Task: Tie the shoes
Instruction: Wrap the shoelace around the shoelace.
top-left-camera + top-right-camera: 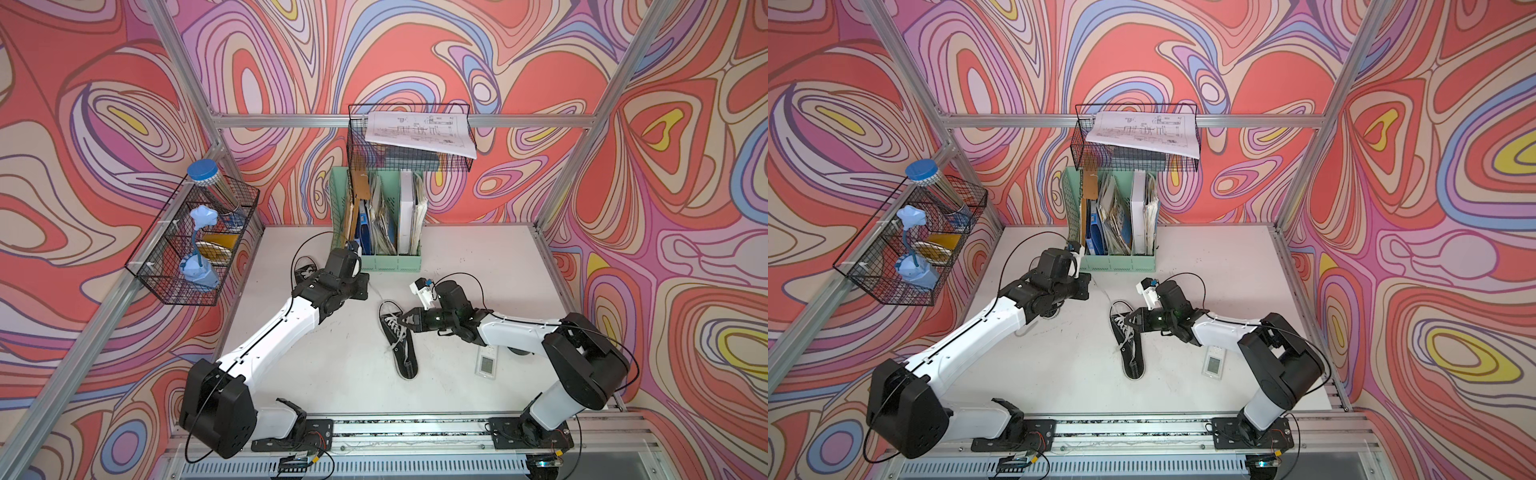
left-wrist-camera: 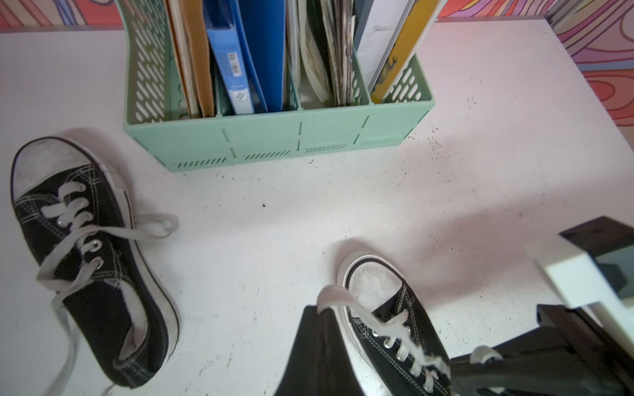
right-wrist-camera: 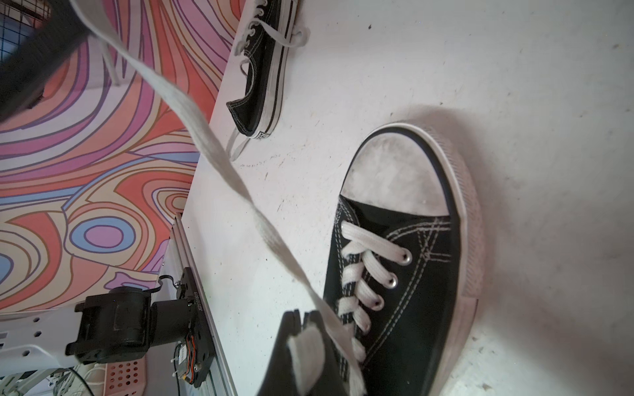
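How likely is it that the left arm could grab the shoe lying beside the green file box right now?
Probably not straight away. That shoe lies close by with bare table between, but the left gripper is shut on a lace of the middle shoe and would have to let go first.

free: table [image 1: 332, 374] front-centre | blocked: file rack [image 1: 390, 262] behind, lace [image 3: 206, 137] stretched mid-air

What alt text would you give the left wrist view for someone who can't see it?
The left gripper pinches a white lace of a black shoe on a white table, and the right gripper pinches that shoe's other lace. A second shoe lies apart, untied, with a green file holder beyond both.
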Robot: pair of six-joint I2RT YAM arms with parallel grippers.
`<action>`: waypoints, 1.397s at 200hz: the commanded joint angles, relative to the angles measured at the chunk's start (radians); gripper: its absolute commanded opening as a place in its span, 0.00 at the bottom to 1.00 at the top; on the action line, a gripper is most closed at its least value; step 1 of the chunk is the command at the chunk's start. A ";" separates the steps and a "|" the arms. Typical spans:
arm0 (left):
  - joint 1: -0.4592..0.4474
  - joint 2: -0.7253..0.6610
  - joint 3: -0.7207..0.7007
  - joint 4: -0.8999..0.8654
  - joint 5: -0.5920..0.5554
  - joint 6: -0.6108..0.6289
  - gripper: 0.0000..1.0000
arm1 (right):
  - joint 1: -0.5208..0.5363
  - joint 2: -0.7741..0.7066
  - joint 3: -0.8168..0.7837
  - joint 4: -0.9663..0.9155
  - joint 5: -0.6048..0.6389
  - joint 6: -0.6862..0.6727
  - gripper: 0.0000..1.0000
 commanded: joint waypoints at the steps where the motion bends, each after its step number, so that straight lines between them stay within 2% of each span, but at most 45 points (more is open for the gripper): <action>1: 0.007 -0.045 -0.087 -0.083 -0.020 -0.052 0.00 | -0.004 -0.022 0.023 0.030 -0.007 0.013 0.00; 51: -0.022 -0.129 -0.210 -0.009 0.218 -0.116 0.00 | -0.004 0.025 0.060 0.031 0.010 0.053 0.00; 70: -0.066 -0.153 -0.231 0.006 0.237 -0.115 0.00 | -0.004 0.040 0.081 0.010 0.007 0.059 0.00; 124: -0.118 -0.215 -0.263 0.033 0.341 -0.120 0.00 | -0.004 0.077 0.110 -0.032 0.006 0.070 0.00; 161: -0.145 -0.250 -0.246 -0.039 0.397 -0.106 0.00 | -0.004 0.100 0.139 -0.076 0.017 0.070 0.00; 223: -0.258 -0.276 -0.202 -0.091 0.450 -0.080 0.00 | -0.019 0.144 0.213 -0.178 0.000 0.042 0.00; 279: -0.351 -0.206 -0.172 -0.021 0.509 -0.064 0.00 | -0.034 0.196 0.276 -0.235 -0.066 0.032 0.00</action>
